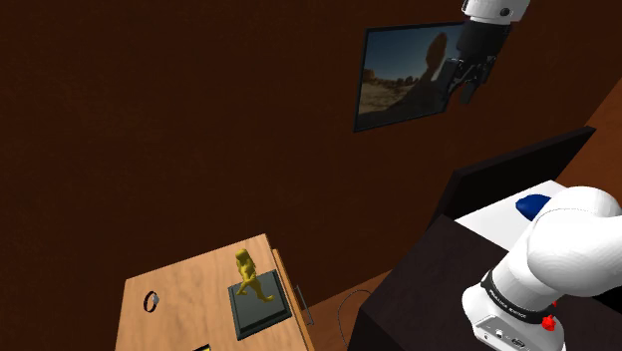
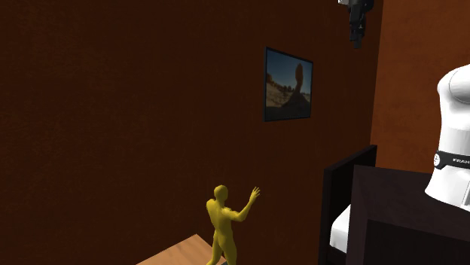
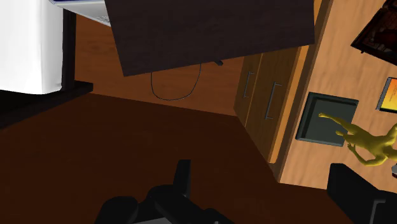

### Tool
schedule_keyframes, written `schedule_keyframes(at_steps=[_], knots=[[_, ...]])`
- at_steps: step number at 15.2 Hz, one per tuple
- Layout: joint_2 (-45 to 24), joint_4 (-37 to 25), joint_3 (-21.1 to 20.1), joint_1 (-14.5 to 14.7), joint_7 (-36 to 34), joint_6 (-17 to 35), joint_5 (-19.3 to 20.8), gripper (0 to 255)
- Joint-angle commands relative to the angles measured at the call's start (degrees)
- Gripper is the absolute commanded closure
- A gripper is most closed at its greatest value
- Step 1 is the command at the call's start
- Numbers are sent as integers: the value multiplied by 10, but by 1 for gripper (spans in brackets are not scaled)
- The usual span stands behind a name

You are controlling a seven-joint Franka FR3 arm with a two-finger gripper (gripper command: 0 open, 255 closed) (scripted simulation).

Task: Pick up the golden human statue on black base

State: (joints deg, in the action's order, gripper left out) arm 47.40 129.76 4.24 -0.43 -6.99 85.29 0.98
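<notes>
The golden human statue (image 1: 248,272) stands on a dark square base (image 1: 263,307) on a wooden dresser (image 1: 174,289), near its drawer-side edge. In the second exterior view the statue (image 2: 224,224) raises one arm. My gripper (image 1: 468,84) hangs high up in front of the wall picture, far above the statue and to the shoulder view's right of it. The second exterior view has the gripper (image 2: 357,31) at the top edge. In the wrist view the fingers (image 3: 182,183) stand wide apart, and the gripper (image 3: 261,191) holds nothing. The statue (image 3: 371,141) and its base (image 3: 324,118) lie well off beside the far finger.
A framed picture (image 1: 404,85) hangs on the dark brown wall. A dark box stand (image 1: 429,289) and a bed with a blue pillow (image 1: 533,206) are at the shoulder view's right. A small ring-shaped object (image 1: 152,301) sits on the dresser. A cable (image 3: 175,83) loops on the floor.
</notes>
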Motion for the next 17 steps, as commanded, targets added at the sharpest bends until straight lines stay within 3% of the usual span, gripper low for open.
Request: schedule_keyframes(at_steps=[1, 9, 17], knots=[[0, 0, 0, 0, 0, 0, 0, 0], [-59, 56, -74, 24, -80, 97, -50, 0], [-163, 69, -146, 49, -156, 199, -89, 0]])
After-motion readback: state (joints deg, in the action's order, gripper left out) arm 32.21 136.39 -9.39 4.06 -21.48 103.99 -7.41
